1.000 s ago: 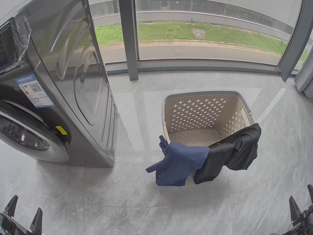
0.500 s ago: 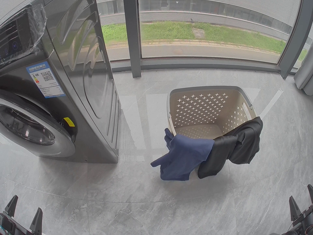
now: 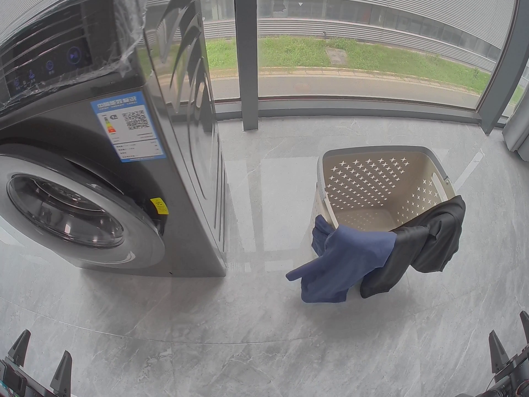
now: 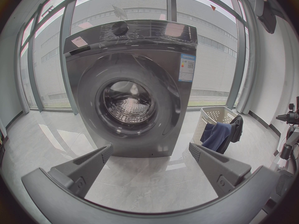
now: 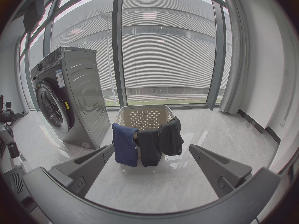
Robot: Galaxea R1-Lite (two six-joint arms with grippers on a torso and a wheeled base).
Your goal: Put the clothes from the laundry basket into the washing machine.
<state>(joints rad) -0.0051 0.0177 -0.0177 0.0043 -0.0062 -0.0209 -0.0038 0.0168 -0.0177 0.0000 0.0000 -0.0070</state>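
Glossy grey marble floor (image 3: pixel 220 326) meets tall windows (image 3: pixel 358 39) overlooking grass (image 3: pixel 352 56), a curtain (image 3: pixel 521 136) at right.

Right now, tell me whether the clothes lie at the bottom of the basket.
No, the blue cloth and the black clothes hang over the near rim of the basket, draped down its outside.

We hold our left gripper (image 3: pixel 41 359) low in the bottom left corner of the head view, its jaws standing wide apart with nothing between them. Our right gripper (image 3: pixel 509 340) sits low in the bottom right corner, jaws likewise spread wide and empty.
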